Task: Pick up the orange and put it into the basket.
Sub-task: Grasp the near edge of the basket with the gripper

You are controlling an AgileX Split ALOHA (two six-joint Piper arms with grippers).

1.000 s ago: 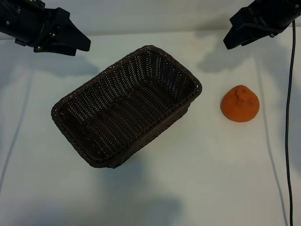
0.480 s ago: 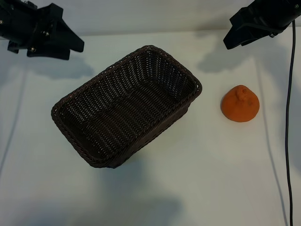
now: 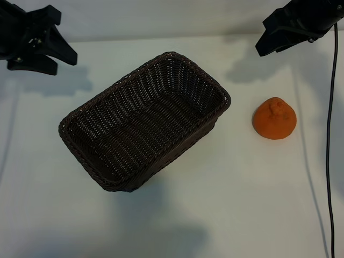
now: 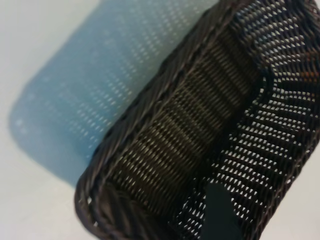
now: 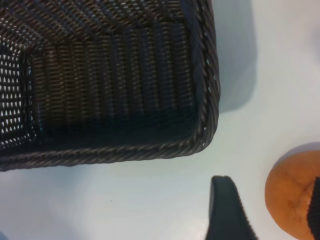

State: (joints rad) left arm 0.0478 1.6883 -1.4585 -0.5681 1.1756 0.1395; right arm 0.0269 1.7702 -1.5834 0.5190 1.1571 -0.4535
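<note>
Exterior view: cable [image 3: 327, 161] beside orange [image 3: 274, 119].

Bright, even light; soft shadows on the table [image 3: 226, 204], wrist views blurred

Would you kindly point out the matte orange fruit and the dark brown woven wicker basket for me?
matte orange fruit [image 3: 274, 119], exterior view, middle of its skin below the stem knob.
dark brown woven wicker basket [image 3: 223, 92], exterior view, braided rim at the corner nearest the fruit.
</note>
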